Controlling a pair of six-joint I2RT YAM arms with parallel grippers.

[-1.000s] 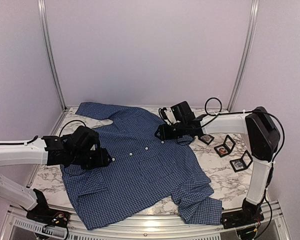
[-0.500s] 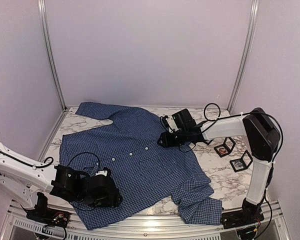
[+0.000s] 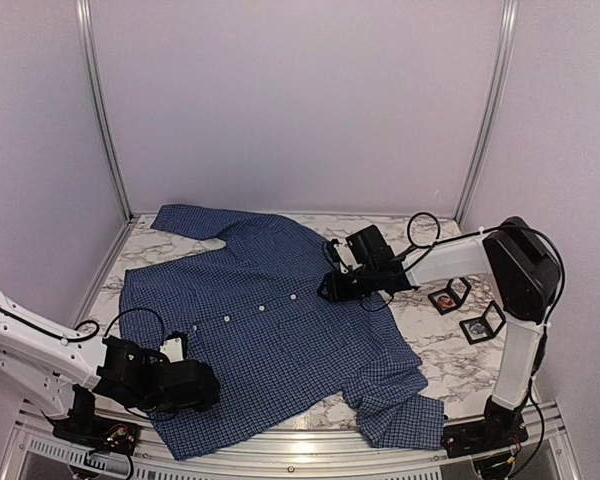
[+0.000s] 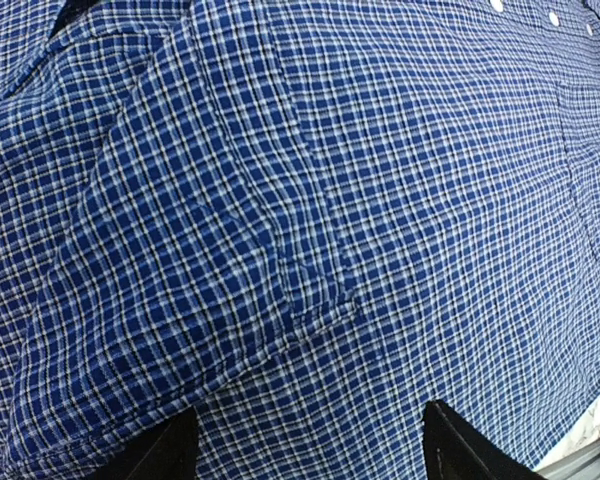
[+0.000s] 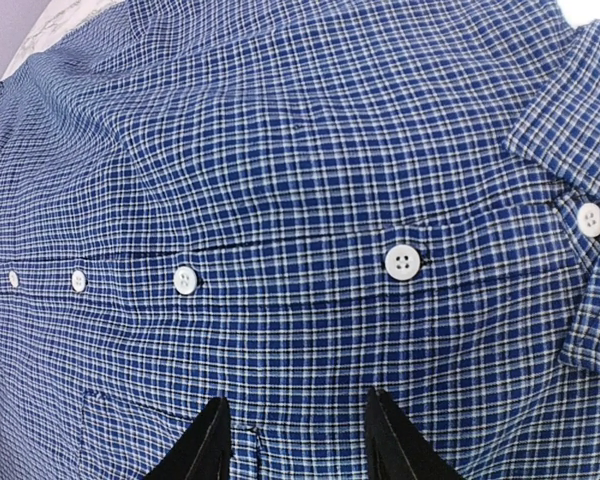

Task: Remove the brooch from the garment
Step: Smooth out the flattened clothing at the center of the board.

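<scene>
The left arm (image 3: 30,345) and right arm (image 3: 450,258) have white tubular links with bulky black joint housings. Thin black cables (image 3: 420,222) loop beside the wrists. The left gripper (image 4: 310,410) and right gripper (image 5: 295,398) have matte black, wedge-shaped fingers. The black bases (image 3: 475,437) carry small coloured wires.

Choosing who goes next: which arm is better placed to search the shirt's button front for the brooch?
Right. The right gripper hovers over the buttons on the front; the left gripper sits at the near edge of the shirt. No brooch shows.
</scene>
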